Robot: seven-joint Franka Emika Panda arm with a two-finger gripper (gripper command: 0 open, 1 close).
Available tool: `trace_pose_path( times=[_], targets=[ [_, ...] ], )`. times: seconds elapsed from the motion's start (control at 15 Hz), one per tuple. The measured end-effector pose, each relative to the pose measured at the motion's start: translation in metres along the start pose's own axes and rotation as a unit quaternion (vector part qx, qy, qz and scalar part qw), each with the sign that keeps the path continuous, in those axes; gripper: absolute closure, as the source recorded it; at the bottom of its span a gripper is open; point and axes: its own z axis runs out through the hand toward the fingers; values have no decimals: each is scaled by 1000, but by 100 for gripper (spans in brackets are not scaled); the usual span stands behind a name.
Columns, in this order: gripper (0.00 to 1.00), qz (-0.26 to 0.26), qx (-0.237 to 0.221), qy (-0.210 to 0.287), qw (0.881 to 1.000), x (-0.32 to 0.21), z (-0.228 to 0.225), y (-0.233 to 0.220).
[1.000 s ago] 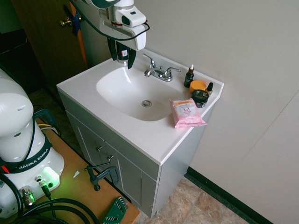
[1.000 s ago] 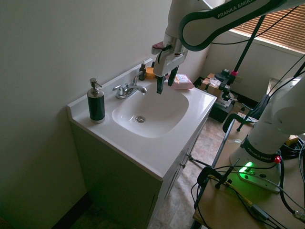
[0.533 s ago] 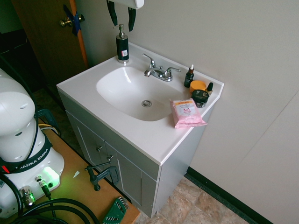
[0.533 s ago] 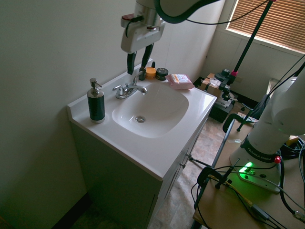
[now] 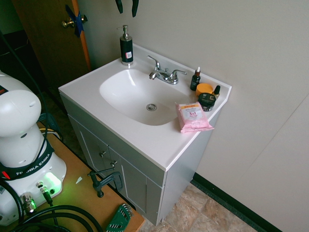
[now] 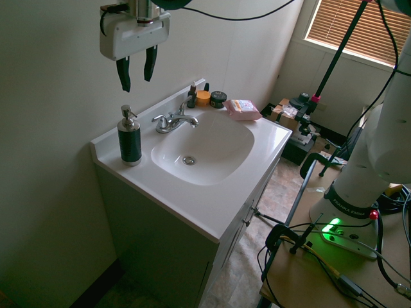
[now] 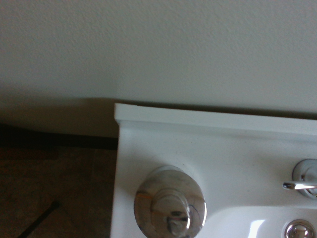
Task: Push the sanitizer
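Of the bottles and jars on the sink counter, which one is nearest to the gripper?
The tall black pump bottle with the silver pump head, standing alone beyond the faucet, below the gripper.

my fingers (image 6: 137,69) carried across from above the faucet (image 6: 174,120) side to over the sanitizer (image 6: 130,136), apart from it, raised higher than a second ago
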Motion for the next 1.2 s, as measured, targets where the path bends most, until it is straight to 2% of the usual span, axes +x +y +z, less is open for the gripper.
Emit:
trace_pose_path(
  times=[0.4, 0.87, 1.2],
  targets=[
    [100, -2, -5, -5, 1000, -8, 10, -22],
    [100, 38, -26, -13, 999, -2, 34, -20],
    [100, 45, -33, -18, 998, -9, 45, -25]
  ],
)
